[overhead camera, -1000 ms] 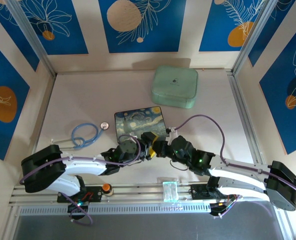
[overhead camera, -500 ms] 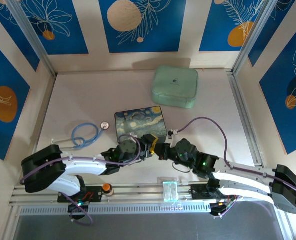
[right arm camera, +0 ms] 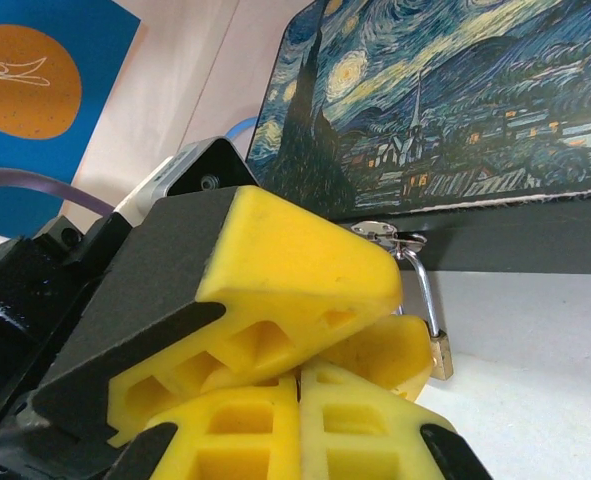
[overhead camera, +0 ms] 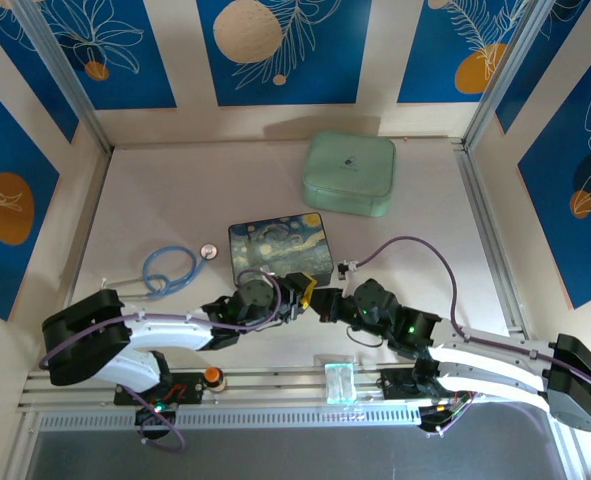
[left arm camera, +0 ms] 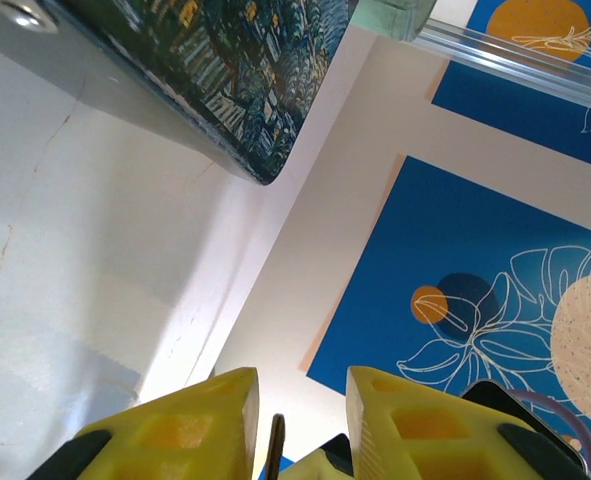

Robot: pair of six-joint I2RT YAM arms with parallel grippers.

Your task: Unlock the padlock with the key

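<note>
Top view, hidden: my left gripper (overhead camera: 302, 290) and my right gripper (overhead camera: 327, 303) meet tip to tip at the near edge of the starry tin (overhead camera: 280, 245). They cover whatever sits there.
Left wrist, my grip: the two yellow pads (left arm camera: 185, 425) stand apart with a narrow gap between them.
Left wrist, key (left arm camera: 275, 446): what I take for it is a thin dark strip, edge-on in that gap and nearer one pad. The frame cuts it off, and too little shows to be sure.
Right wrist, my grip: fingers pressed together; I cannot tell whether they pinch anything.
Right wrist, padlock (right arm camera: 441, 355): just beyond my fingertips to the right. It hangs from the tin's clasp (right arm camera: 380, 232), partly behind the left gripper's yellow finger.
Padlock, looks: small brass body, slim silvery shackle (right arm camera: 425, 290).
</note>
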